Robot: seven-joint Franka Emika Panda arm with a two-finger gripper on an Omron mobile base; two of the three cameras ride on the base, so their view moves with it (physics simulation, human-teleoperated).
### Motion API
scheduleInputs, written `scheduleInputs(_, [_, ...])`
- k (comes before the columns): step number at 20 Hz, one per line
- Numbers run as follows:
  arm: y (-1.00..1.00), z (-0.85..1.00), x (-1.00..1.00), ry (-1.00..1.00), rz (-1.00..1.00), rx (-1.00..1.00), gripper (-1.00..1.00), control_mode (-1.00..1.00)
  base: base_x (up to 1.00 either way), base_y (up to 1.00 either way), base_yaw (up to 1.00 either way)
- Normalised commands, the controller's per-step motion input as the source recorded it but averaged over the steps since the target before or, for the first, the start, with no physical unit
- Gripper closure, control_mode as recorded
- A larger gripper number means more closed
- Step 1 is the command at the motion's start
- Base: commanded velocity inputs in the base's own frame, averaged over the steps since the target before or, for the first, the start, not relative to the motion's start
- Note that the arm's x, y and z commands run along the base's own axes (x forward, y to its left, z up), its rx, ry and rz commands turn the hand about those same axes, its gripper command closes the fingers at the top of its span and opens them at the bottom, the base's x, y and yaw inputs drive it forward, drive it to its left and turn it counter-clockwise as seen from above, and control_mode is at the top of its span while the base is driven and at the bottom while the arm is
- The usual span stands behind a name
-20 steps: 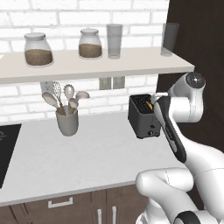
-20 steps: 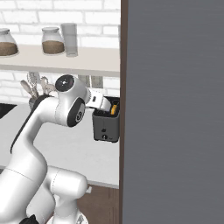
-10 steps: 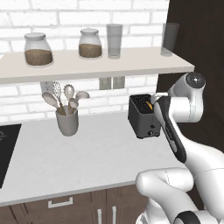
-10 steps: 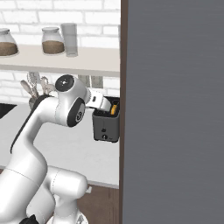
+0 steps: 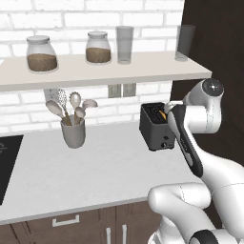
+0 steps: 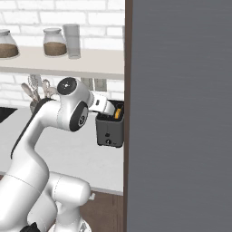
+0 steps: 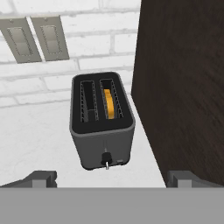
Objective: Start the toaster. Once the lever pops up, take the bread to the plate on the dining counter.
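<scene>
The toaster [image 7: 103,122] stands on the table against the dark panel, bread [image 7: 110,104] in its right slot. The pincer [image 7: 111,178] hovers above, open and empty. It should come down squarely on the front lever [image 7: 105,159] and press fully.

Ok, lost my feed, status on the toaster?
Gripper open, above toaster, apart from it. Bread sits in the slot nearer the dark panel. Nothing between.

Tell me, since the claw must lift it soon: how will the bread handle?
The bread stands on edge in the toaster slot, so it looks stiff. Thin and small, probably light. Its crust may crumble under a hard pinch.
</scene>
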Motion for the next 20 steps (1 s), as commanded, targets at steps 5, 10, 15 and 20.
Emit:
scheduleInputs(5, [0.00,0.00,0.00,0.00,0.00,0.00,-1.00,-1.00,0.00,0.00,0.00])
scheduleInputs(10, [0.00,0.00,0.00,0.00,0.00,0.00,-1.00,-1.00,0.00,0.00,0.00])
scheduleInputs(15, [0.00,0.00,0.00,0.00,0.00,0.00,-1.00,-1.00,0.00,0.00,0.00])
scheduleInputs(20, [0.00,0.00,0.00,0.00,0.00,0.00,-1.00,-1.00,0.00,0.00,0.00])
